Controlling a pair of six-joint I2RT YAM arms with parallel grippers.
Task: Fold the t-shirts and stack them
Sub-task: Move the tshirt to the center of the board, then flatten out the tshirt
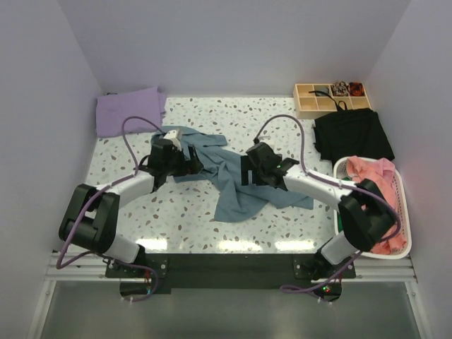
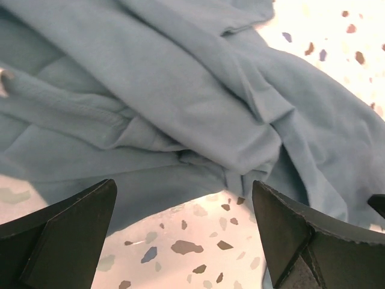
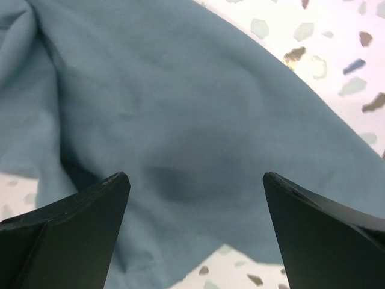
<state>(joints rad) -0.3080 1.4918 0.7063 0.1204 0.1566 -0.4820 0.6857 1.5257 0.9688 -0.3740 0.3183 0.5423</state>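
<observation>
The blue shirt (image 1: 236,187) lies crumpled and spread out at the centre of the table (image 1: 282,229), not folded. The top view shows what the wrist views do not. The purple shirt (image 1: 131,111) lies flat at the 11 o'clock corner, and a wooden box (image 1: 332,99) with compartments is at 1 o'clock. A black cloth (image 1: 353,134) lies just beside the box, and a white basket (image 1: 404,212) with pink shirts (image 1: 371,171) stands at 4 o'clock. In this view the left gripper (image 1: 187,162) is over the 9 o'clock end of the blue shirt and the right gripper (image 1: 247,169) is over its middle, but their fingers are hard to see. The wrist views show them well: both pairs stand wide apart and hold nothing. Between the left fingers (image 2: 66,235) are thick folds and a seam of blue cloth, with bare speckled table near the tips. Between the right fingers (image 3: 325,229) the cloth is smoother, with a soft shadow on it. Whether the tips touch the cloth, I cannot tell.
</observation>
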